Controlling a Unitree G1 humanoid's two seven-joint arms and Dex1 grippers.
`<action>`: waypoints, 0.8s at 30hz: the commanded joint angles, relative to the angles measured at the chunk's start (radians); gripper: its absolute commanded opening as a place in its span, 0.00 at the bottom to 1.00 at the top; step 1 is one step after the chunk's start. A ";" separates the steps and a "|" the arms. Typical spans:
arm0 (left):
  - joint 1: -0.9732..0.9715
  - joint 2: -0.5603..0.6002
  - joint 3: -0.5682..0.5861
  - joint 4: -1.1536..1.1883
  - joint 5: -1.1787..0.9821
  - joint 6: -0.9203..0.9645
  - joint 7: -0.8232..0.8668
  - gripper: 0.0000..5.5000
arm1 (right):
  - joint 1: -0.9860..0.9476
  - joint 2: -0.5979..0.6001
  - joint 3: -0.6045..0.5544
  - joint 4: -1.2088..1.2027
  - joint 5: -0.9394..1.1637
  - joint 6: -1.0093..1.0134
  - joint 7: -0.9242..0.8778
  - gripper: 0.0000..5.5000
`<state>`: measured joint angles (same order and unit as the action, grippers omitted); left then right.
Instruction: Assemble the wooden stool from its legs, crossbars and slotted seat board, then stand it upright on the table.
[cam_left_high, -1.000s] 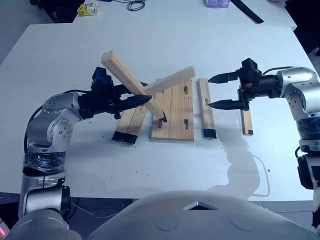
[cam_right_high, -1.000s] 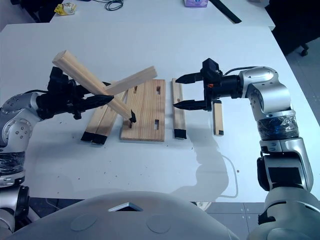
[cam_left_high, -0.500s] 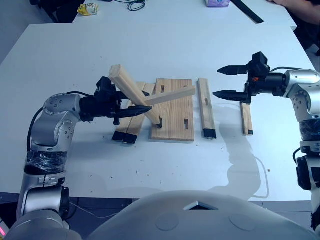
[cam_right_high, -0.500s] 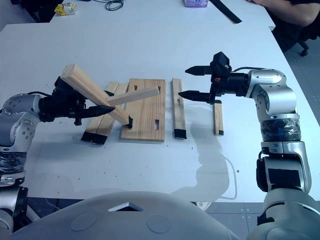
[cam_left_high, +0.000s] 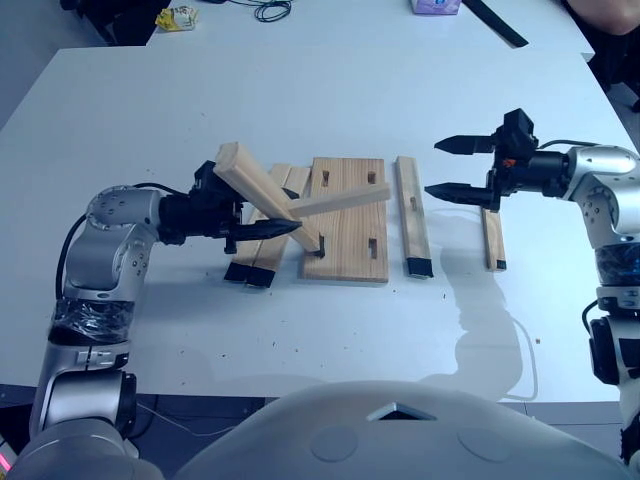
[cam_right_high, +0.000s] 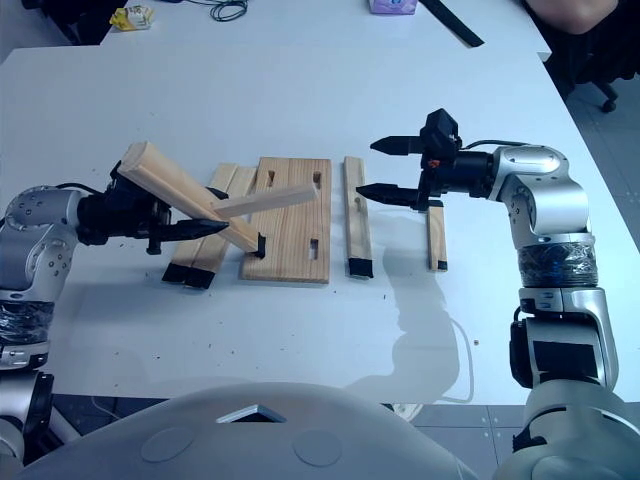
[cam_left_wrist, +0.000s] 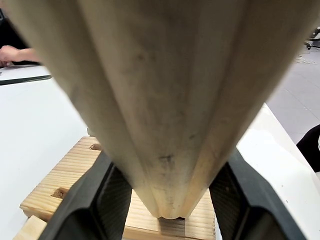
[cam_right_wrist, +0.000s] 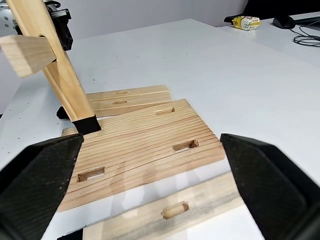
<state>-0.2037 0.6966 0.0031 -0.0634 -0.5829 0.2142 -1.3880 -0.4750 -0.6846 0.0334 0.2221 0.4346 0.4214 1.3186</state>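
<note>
Left eye view: white table (cam_left_high: 300, 100), cables (cam_left_high: 270, 10) behind.

Two head cameras look forward and down on the same surface (cam_left_high: 330, 100). Both wrist cameras sit low and close, facing the seat board (cam_right_wrist: 140, 145) from opposite sides.

The left arm was bent at the elbow, its gripper (cam_left_high: 283, 228) clamped on a leg (cam_left_high: 248, 175). The right gripper (cam_left_high: 438, 168) hovered, forearm level, fingers spread wide (one above the other).
</note>
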 joint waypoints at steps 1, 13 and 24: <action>-0.006 0.029 -0.049 0.045 0.067 -0.013 -0.041 0.37 | 0.009 0.005 -0.007 -0.010 0.004 0.004 -0.007 0.92; -0.137 0.042 -0.127 0.186 0.117 -0.071 -0.149 0.37 | 0.103 0.027 -0.027 -0.112 0.027 0.022 -0.064 0.92; -0.025 0.010 -0.125 -0.043 0.157 -0.033 0.075 0.37 | 0.191 0.070 -0.059 -0.226 0.069 0.042 -0.162 0.92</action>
<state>-0.2893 0.6901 -0.1077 -0.0441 -0.4797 0.1462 -1.3631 -0.2937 -0.6255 -0.0059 0.0313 0.4853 0.4522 1.1797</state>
